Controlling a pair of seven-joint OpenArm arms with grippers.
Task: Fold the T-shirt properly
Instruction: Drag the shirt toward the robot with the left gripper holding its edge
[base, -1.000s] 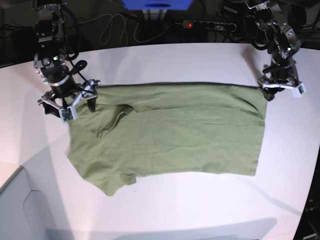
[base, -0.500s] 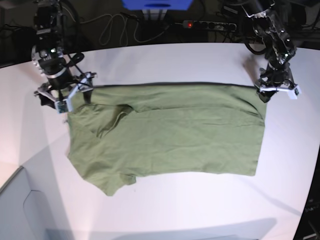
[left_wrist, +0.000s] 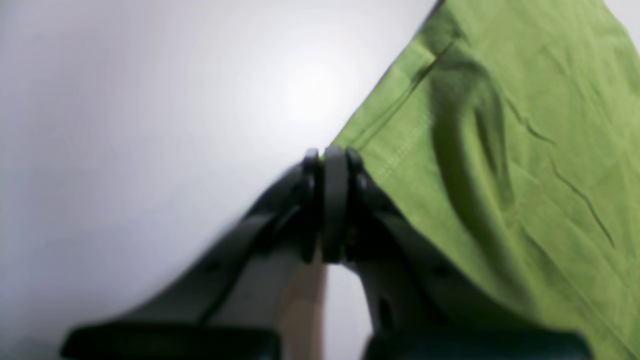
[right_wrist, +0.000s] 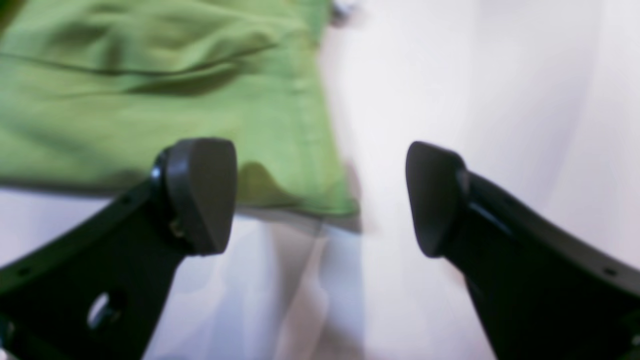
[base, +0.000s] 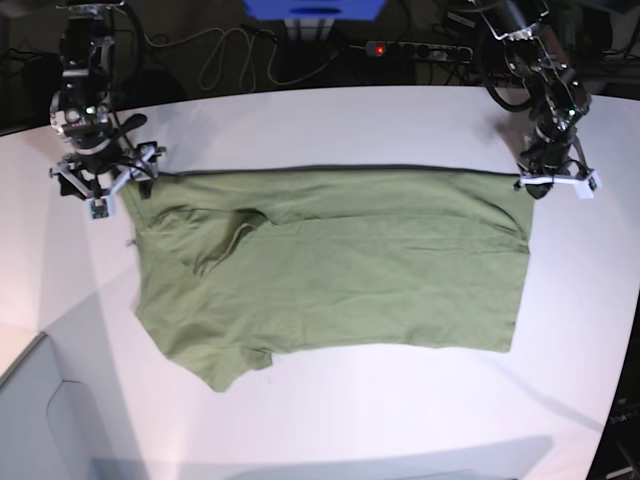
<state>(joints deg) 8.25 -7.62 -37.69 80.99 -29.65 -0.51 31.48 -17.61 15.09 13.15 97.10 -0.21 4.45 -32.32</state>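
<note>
The near edge of the white table (base: 400, 420) is lying bare, with a pale grey panel (base: 40, 420) sitting at its near left corner in the base view. The T-shirt (base: 330, 270) is lying flat across the middle of the table, olive-green and lightly wrinkled, with one short sleeve (base: 215, 365) pointing toward the near side and its long far edge running straight between the two arms. The table surface is reflecting a bright light patch beside the cloth in the left wrist view. At the far right corner of the garment, the left gripper (left_wrist: 327, 160) is sitting with its jaws clenched together at the very edge of the cloth; whether fabric is pinched between them cannot be told. At the far left of the base view, the right gripper (right_wrist: 320, 195) is hanging with its jaws spread wide, released, the hem corner of the T-shirt lying on the table beneath the gap. Beyond the table, the room is lying dark: cables (base: 225, 55) are trailing across the floor, a power strip (base: 415, 48) is showing a red light, and a blue object (base: 315, 8) is standing at the far edge.
</note>
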